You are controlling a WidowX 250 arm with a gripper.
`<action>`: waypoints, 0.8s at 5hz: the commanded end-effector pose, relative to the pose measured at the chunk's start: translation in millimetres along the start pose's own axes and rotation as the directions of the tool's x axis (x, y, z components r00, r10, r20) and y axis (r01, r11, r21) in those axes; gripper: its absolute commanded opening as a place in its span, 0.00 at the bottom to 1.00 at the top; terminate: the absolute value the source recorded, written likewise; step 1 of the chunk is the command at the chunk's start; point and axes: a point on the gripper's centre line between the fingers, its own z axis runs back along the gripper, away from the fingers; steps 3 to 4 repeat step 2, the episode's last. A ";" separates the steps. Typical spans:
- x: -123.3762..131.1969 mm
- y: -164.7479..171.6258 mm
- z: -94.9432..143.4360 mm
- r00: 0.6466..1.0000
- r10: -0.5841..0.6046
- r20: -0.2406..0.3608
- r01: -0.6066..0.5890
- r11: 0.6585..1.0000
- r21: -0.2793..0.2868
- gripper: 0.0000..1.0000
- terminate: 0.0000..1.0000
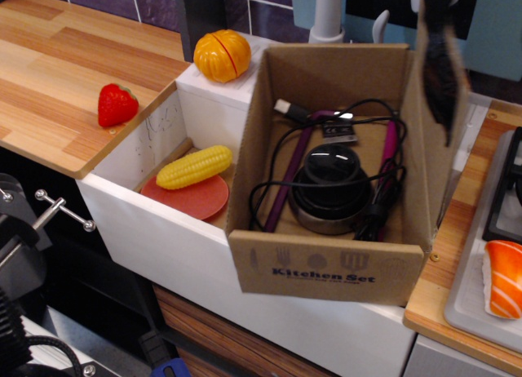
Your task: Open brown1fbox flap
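Observation.image view: the brown1fbox sits in the white sink basin with its "Kitchen Set" end facing us, wide open, black cables and a round dark pot plain to see inside. Its flap stands up nearly edge-on along the right wall, and a blurred dark shape at its top edge, the end effector, is too smeared to tell how wide it is or whether it grips the cardboard. Left of the box lie a corn cob on a red plate, an orange pumpkin on the basin's rim, and a strawberry on the wooden table.
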 end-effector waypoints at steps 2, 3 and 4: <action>-24.4 -27.3 -9.4 0.993 0.012 0.113 -0.022 0.996 0.084 1.00 1.00; -24.4 -27.3 -9.4 0.993 0.012 0.113 -0.022 0.996 0.084 1.00 1.00; -24.4 -27.3 -9.4 0.993 0.012 0.113 -0.022 0.996 0.084 1.00 1.00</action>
